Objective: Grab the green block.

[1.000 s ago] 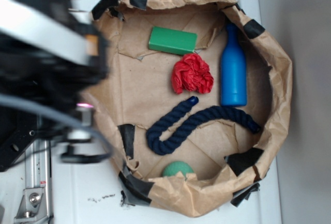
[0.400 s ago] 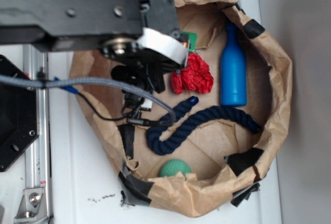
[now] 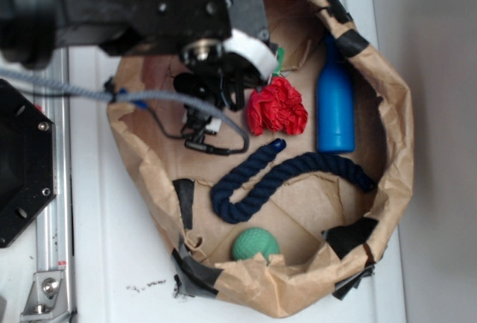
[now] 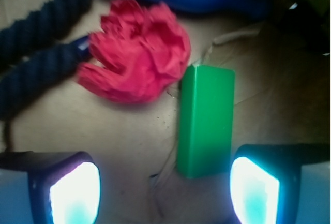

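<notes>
The green block [image 4: 205,119] lies on the brown paper floor of the bag, behind the red cloth wad [image 4: 137,53]. In the wrist view my gripper [image 4: 164,190] is open, its two glowing pads wide apart. The block's near end sits between them, close to the right pad [image 4: 254,190], with no contact visible. In the exterior view the arm covers almost all of the block; only a green sliver [image 3: 279,59] shows above the red wad [image 3: 277,107]. My gripper is partly visible there, left of the red wad.
A blue bottle [image 3: 335,103] lies right of the red wad. A dark blue rope [image 3: 283,177] curls across the middle. A small green ball [image 3: 255,245] sits at the bag's near wall. The taped paper bag wall [image 3: 391,136] rings everything.
The arm has swung in from the left over the bag and now covers the green block. The bag's rim has shifted slightly. The objects inside have not moved.
</notes>
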### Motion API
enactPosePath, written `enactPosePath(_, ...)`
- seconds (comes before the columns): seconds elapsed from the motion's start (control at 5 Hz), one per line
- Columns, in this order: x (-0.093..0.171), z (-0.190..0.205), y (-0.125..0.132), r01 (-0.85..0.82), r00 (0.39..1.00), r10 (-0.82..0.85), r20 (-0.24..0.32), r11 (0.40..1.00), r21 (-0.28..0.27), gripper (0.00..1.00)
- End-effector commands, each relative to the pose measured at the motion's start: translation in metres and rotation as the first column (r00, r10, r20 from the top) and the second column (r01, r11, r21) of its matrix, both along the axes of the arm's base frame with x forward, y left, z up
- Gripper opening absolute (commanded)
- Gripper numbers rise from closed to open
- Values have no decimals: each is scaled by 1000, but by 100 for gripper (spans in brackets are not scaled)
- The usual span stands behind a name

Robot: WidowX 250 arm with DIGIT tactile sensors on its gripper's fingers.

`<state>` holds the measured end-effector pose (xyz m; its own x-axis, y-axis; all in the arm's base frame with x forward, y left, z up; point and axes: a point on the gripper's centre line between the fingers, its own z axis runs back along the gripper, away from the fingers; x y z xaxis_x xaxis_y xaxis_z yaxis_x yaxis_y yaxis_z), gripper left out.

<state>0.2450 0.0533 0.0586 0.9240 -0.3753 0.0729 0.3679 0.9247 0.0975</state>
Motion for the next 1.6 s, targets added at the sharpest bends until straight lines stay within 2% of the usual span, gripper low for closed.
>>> enactPosePath(0.0, 16, -8, 22, 10, 999, -11, 47, 1000, 7, 100)
enactPosePath(0.2, 19, -10, 21, 25, 999, -26, 43, 1000, 15, 100)
enactPosePath(0.4, 25, -15, 25, 12, 999, -10, 47, 999, -32, 100)
enactPosePath(0.6, 33, -32, 18, 7, 1000, -8, -5, 988, -155, 100)
enactPosePath(0.8, 28, -44, 6, 37, 999, -42, -27, 986, -163, 100)
enactPosePath(1.0, 23, -45, 4, 23, 1000, -25, -10, 986, -162, 0)
enactPosePath(1.2, 24, -6, -5, -32, 999, 34, 26, 995, -91, 0)
enactPosePath(1.4, 23, 43, -24, -205, 970, 212, 115, 977, -65, 0)
